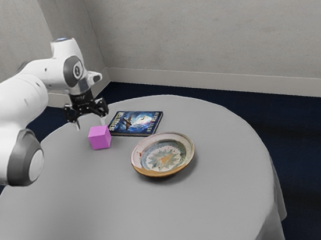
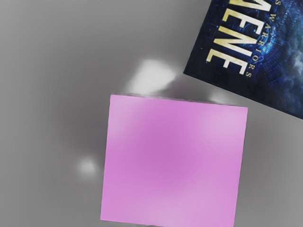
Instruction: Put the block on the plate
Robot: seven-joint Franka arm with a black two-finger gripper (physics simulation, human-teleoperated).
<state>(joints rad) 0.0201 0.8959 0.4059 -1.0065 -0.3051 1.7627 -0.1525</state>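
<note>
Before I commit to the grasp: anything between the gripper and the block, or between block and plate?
Nothing visible stands between the gripper and the pink block, or on the straight run from there to the plate; the book lies beside that run.

- Block (image 1: 99, 138): uniform pink
- Plate (image 1: 164, 156): pale rim, orange-brown edge, blue-green interior, star-like central motif
- Book (image 1: 137, 122): dark blue, pale gold lettering
- Tablecloth (image 1: 101, 209): plain grey
- Arm (image 1: 15, 102): white, grey joint caps
- Gripper (image 1: 91, 126): black
- Floor (image 1: 311, 154): dark blue
</note>
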